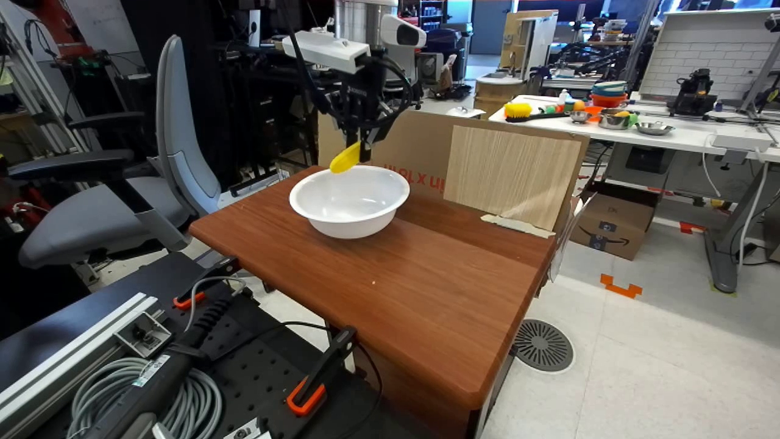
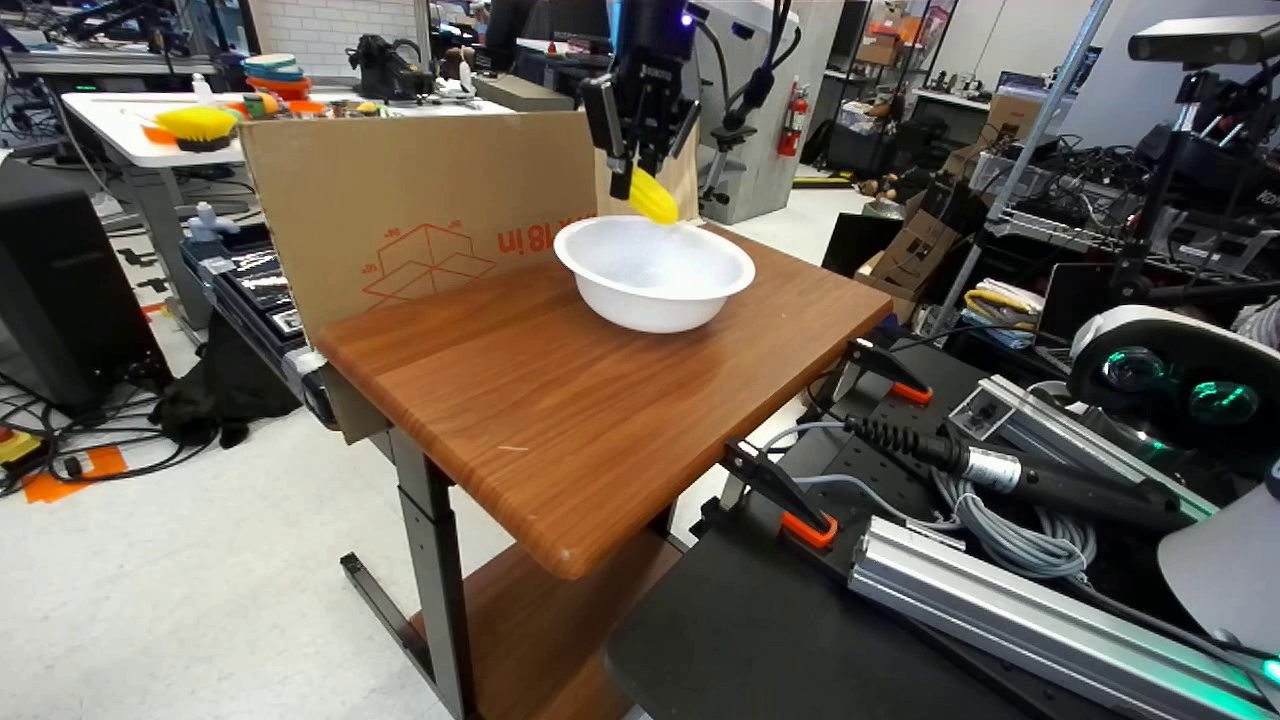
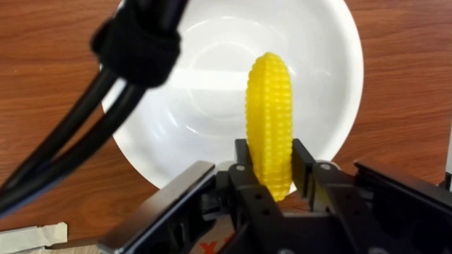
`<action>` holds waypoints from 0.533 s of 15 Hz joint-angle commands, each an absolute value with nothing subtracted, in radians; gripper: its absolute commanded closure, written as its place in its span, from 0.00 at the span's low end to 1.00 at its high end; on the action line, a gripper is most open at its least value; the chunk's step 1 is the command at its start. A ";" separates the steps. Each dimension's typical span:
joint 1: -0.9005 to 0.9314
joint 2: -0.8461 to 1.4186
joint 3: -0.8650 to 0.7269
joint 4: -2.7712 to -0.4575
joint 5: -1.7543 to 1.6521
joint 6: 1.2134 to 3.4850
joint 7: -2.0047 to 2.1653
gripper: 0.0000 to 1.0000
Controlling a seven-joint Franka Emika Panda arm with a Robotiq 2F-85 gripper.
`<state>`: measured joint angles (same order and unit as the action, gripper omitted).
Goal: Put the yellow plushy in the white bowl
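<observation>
The yellow plushy is an oblong, corn-textured toy, seen in both exterior views [image 1: 345, 159] [image 2: 653, 198] and in the wrist view [image 3: 269, 113]. My gripper [image 1: 364, 150] is shut on one end of it, with a finger touching each side in the wrist view [image 3: 270, 151]. The plushy's free end slants down over the white bowl. The white bowl [image 1: 352, 228] stands upright on the brown table and shows in both exterior views [image 2: 652, 312]. The wrist view looks down into its bare inside [image 3: 212, 116]. The plushy is above the rim, apart from the bowl.
The brown table [image 1: 426, 292] carries the bowl near its back edge. A cardboard panel [image 2: 420, 190] stands along that edge, with a wood-grain board [image 1: 512, 174] against it. Black and orange clamps [image 1: 322, 372] sit at the front edge. Black cables [image 3: 81, 141] cross the wrist view.
</observation>
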<state>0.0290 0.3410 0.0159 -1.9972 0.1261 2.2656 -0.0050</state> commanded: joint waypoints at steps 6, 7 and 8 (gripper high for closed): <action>0.029 0.396 -0.017 -1.943 0.080 2.207 0.102 0.36; 0.028 0.392 -0.015 -1.943 0.083 2.203 0.103 0.29; 0.027 0.385 -0.013 -1.944 0.088 2.198 0.102 0.21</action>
